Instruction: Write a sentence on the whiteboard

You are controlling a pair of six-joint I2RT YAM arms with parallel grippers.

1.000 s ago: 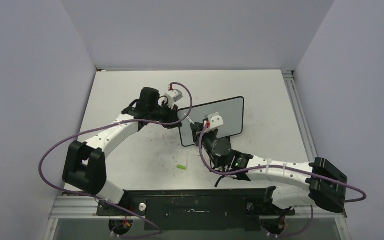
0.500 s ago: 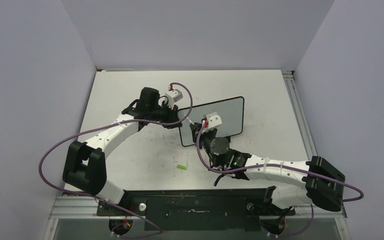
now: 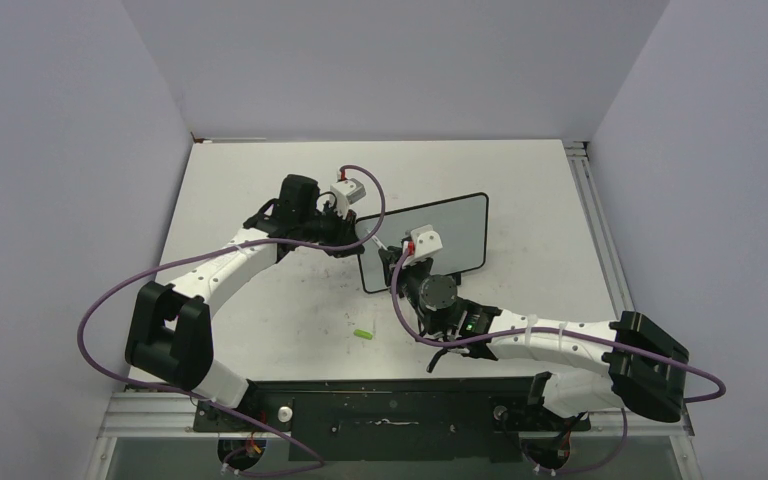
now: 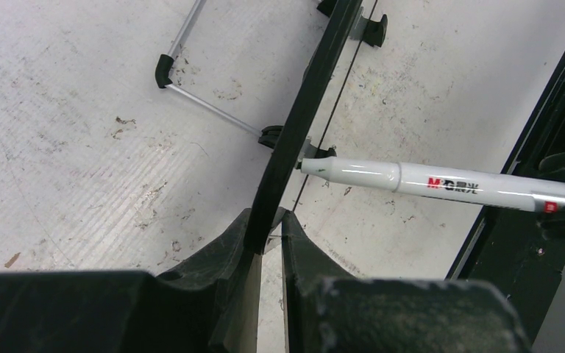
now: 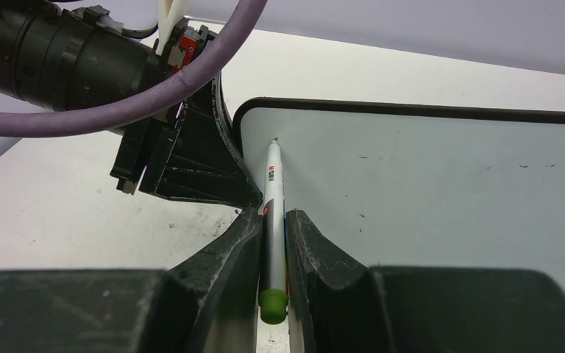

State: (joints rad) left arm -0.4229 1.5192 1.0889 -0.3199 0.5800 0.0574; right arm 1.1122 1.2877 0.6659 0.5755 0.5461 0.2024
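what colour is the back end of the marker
Green, on the marker with its white barrel. Best in the right wrist view.

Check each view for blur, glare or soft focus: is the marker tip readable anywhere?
Top external: even light, sharp, no glare on the whiteboard, but too distant for fine detail. Left wrist: marker crisp, a thin highlight along its barrel; left fingers dark and soft. Right wrist: tip and board sharp, right fingers slightly soft.

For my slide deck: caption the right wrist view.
Right gripper holds a white marker, tip at the whiteboard corner; left gripper clamps its edge.
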